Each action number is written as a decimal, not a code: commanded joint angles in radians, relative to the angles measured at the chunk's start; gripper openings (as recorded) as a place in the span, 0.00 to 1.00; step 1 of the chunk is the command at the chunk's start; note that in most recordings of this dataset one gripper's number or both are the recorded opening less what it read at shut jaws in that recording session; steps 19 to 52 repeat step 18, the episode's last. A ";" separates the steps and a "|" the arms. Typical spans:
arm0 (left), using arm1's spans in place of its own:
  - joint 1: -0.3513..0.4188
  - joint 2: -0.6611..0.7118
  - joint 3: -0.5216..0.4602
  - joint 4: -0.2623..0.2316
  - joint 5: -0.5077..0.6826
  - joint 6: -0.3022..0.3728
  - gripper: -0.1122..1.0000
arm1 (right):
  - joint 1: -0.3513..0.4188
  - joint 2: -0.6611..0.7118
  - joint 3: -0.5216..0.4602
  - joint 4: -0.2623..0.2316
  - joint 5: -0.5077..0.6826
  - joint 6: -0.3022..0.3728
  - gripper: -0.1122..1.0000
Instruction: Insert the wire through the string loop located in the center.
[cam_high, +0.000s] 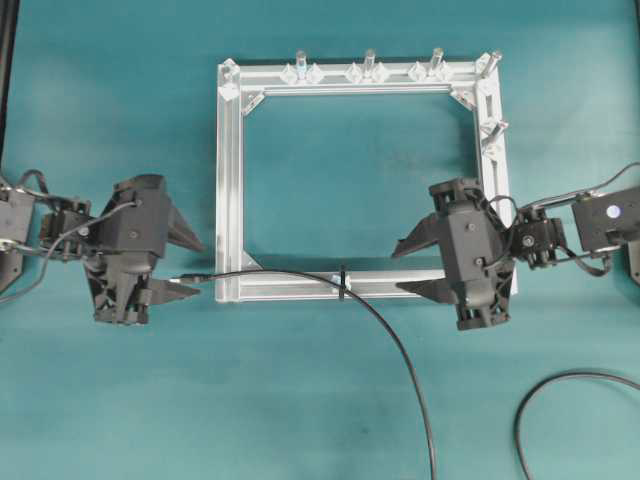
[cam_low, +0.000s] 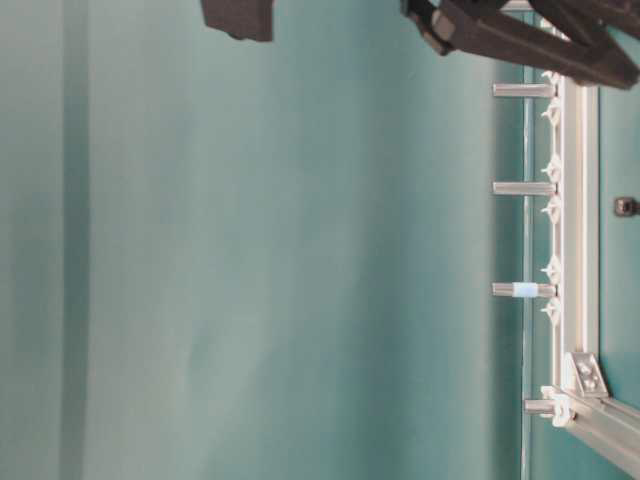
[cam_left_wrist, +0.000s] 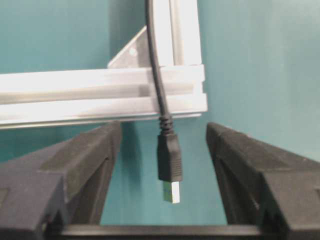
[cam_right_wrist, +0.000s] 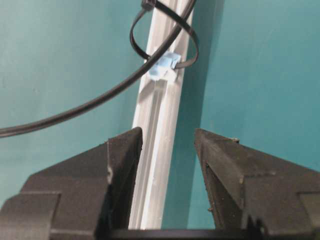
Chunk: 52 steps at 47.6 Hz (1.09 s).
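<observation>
in the left wrist view the plug (cam_left_wrist: 169, 162) of the wire (cam_high: 300, 276) lies loose between the spread fingers (cam_left_wrist: 75, 165) of the left gripper (cam_high: 182, 262), silver-white tip pointing at the camera, touched by neither pad. nothing is pinched there. the main risk sits here: if the arm swings or lifts carelessly, a finger could catch the plug and drag it, or knock it sideways off its line.

a little further along, the wire crosses the corner of the silver frame (cam_high: 229, 180) and runs along the near rail. it looks springy, so with no grip on it, it may creep back on its own and slide toward the loop.

further still, in the right wrist view, the wire passes through the string loop (cam_right_wrist: 162, 37), which stands on the rail at a small blue tab (cam_right_wrist: 161, 67). seen from above, the loop (cam_high: 343, 281) is about midway along the near rail, with the wire through it and curving off to the bottom edge. so the threading looks done, judging by how things lie.

the right gripper (cam_high: 422, 268) hovers over the same rail with its fingers (cam_right_wrist: 122, 165) spread and empty, pointing at the loop. a careless move forward could snag the thin loop, bend it flat or pull the wire out.
</observation>
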<state>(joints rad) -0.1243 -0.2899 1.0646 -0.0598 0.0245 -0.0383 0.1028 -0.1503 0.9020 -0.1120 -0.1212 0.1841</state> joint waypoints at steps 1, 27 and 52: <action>0.005 -0.043 -0.017 0.002 0.008 0.003 0.70 | 0.002 -0.035 -0.015 -0.002 -0.005 0.000 0.54; 0.046 -0.173 -0.017 0.002 0.012 0.006 0.70 | -0.005 -0.112 -0.003 -0.002 -0.009 0.000 0.54; 0.046 -0.173 -0.017 0.002 0.012 0.006 0.70 | -0.005 -0.112 -0.003 -0.002 -0.009 0.000 0.54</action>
